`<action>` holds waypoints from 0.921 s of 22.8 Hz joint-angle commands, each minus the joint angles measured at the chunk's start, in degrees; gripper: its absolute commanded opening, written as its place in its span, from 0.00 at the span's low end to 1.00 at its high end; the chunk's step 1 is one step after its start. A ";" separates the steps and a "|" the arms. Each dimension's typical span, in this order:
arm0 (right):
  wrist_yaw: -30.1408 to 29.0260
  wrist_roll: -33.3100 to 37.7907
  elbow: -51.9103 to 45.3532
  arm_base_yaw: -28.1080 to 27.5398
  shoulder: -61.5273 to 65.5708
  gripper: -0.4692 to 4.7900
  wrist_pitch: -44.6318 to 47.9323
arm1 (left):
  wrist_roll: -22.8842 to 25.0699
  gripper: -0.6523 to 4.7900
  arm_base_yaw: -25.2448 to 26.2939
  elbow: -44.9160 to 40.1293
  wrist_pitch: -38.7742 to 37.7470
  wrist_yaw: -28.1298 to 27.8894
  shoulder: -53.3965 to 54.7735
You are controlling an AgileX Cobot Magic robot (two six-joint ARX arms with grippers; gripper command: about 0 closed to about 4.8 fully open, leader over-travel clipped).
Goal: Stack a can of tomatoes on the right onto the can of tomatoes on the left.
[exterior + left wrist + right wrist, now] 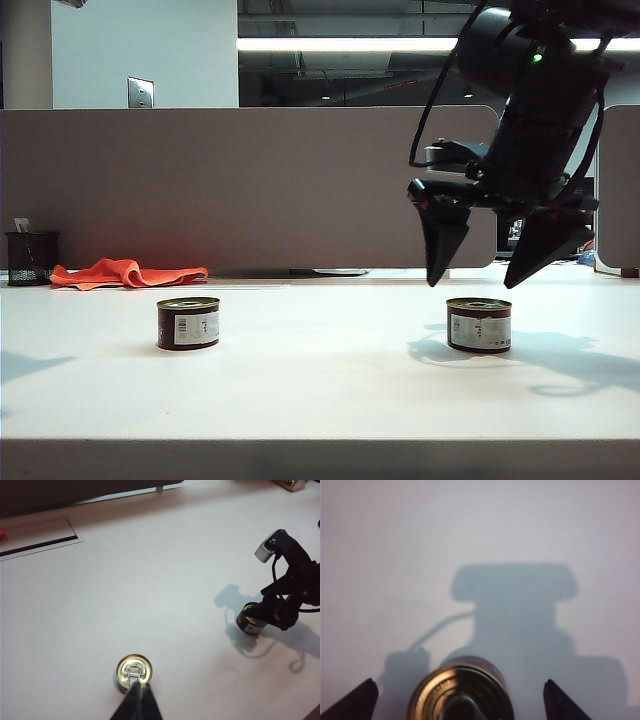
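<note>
I see two cans of tomatoes standing upright on the white table (320, 400), well apart from each other. The left can (188, 323) sits on the left side, and the right can (479, 325) sits on the right side. My right gripper (490, 272) hangs in the air above the right can, pointing down, and its two dark fingers are spread wide with nothing between them. It is not touching the can. In the right wrist view the right can (461, 695) shows its shiny top between the two finger tips, with room on both sides. My left gripper (136, 696) shows only in the left wrist view, held high and off to the side, and its dark fingers look pressed together with nothing in them. Far back on the table lie an orange cloth (125, 272) and a black mesh cup (31, 258) near the brown wall (250, 185).
</note>
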 commanded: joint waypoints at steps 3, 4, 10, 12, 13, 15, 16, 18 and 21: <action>-0.81 0.44 0.39 0.09 3.32 1.00 0.96 | 0.24 0.12 0.07 0.39 -0.20 0.37 -0.13; -1.27 0.46 0.39 0.09 3.65 1.00 0.85 | 0.24 0.12 0.07 0.39 -0.17 0.37 -0.13; -1.27 1.36 0.39 0.09 4.76 1.00 0.74 | 0.24 0.12 0.07 0.39 -0.22 0.35 -0.13; -1.27 1.42 0.39 0.09 4.83 1.00 0.33 | 0.24 0.12 0.07 0.39 -0.22 0.35 -0.13; -1.27 1.44 0.39 0.09 4.83 1.00 0.13 | 0.24 0.12 0.07 0.39 -0.22 0.35 -0.13; -1.25 1.44 0.39 0.09 4.83 1.00 -0.55 | 0.24 0.12 0.07 0.39 -0.22 0.35 -0.13; -1.25 1.44 0.39 0.09 4.83 1.00 -0.74 | 0.24 0.12 0.07 0.39 -0.22 0.35 -0.13; -1.22 1.44 0.39 0.09 4.83 0.99 -0.87 | 0.24 0.12 0.07 0.39 -0.22 0.35 -0.13; -1.18 1.42 0.39 0.09 4.85 0.90 -0.79 | 0.24 0.12 0.07 0.39 -0.24 0.35 -0.15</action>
